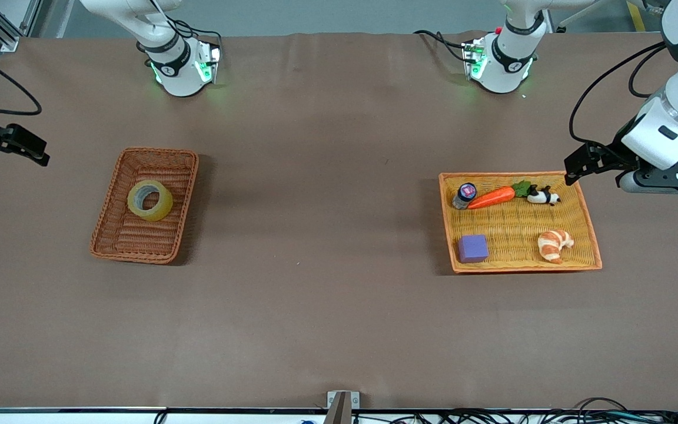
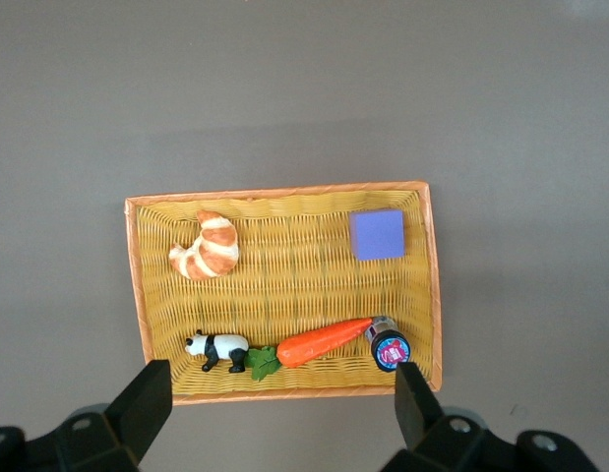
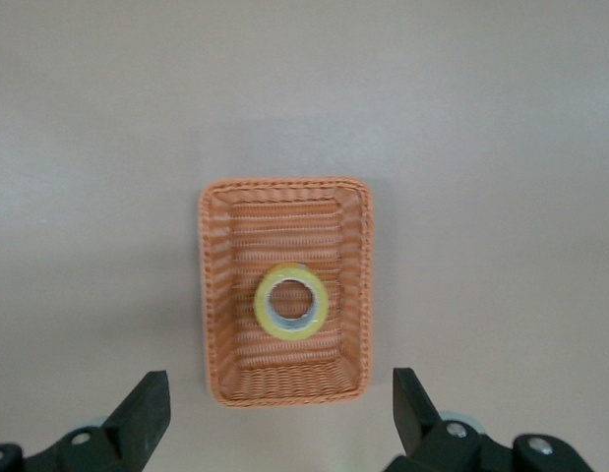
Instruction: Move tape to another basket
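1. The table (image 1: 327,306) is covered in brown cloth, with both arm bases standing along its edge farthest from the front camera.
2. The yellow basket (image 1: 586,218) sits toward the left arm's end of the table. It is wide and shallow with an orange rim.
3. The brown basket (image 1: 116,232) sits toward the right arm's end, well apart from the yellow one. It is narrow, deep and reddish-brown.
4. The left gripper (image 2: 279,403) hangs in the air over the table beside the yellow basket's edge, its fingers spread wide and holding nothing.
5. The right gripper (image 3: 274,408) hangs over the table's right-arm end, away from the brown basket, fingers likewise wide apart and empty.
6. The tape (image 1: 149,200) lies flat inside the brown basket, hole upward, in the half farther from the front camera.
7. In the yellow basket, a carrot (image 1: 492,196) lies along the farther side between a small jar (image 1: 465,195) and a panda (image 1: 544,196).
8. A croissant (image 1: 554,245) and a purple cube (image 1: 472,248) lie in the nearer half, apart from each other.
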`<state>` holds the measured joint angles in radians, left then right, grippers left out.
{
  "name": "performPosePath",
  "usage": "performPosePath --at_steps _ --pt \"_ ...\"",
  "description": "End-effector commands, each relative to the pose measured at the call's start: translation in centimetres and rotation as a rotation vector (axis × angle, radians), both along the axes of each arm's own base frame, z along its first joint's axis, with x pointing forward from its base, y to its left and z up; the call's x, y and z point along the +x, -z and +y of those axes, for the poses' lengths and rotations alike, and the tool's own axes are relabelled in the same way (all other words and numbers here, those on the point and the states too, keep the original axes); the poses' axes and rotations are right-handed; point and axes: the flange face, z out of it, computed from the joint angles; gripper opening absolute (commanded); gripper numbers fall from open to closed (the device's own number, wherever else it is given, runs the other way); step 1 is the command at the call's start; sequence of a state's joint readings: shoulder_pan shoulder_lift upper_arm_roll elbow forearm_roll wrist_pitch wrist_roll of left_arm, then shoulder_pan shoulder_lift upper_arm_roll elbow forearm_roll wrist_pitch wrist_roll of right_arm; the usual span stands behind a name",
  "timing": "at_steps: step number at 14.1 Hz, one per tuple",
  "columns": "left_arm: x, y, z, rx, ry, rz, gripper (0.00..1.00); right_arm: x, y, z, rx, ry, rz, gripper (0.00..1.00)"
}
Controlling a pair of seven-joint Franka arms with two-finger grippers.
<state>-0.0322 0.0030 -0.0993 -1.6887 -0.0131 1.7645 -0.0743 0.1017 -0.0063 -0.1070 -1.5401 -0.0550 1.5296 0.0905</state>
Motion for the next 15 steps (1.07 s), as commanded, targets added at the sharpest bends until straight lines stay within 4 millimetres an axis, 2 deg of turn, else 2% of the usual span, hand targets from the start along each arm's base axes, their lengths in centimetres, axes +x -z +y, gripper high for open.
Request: performPosePath --at_steps 1,3,5,15 --pt "0.31 -0.49 0.24 0.01 0.004 -0.005 1.0 0.35 -1.09 0.27 0.03 0.021 -0.016 1.0" --pt "0.46 -0.39 0.16 0.011 0.004 -0.01 1.0 0.61 -0.79 -0.27 0.04 0.042 -0.024 1.0" --pt "0.4 -0.4 0.09 0.012 0.006 -0.01 1.0 0.98 -0.3 0.04 0.079 0.043 -0.046 1.0" --pt "0.22 -0.62 -0.03 0.018 0.007 -0.016 1.0 0.91 -0.23 0.2 0.077 0.036 -0.038 1.0"
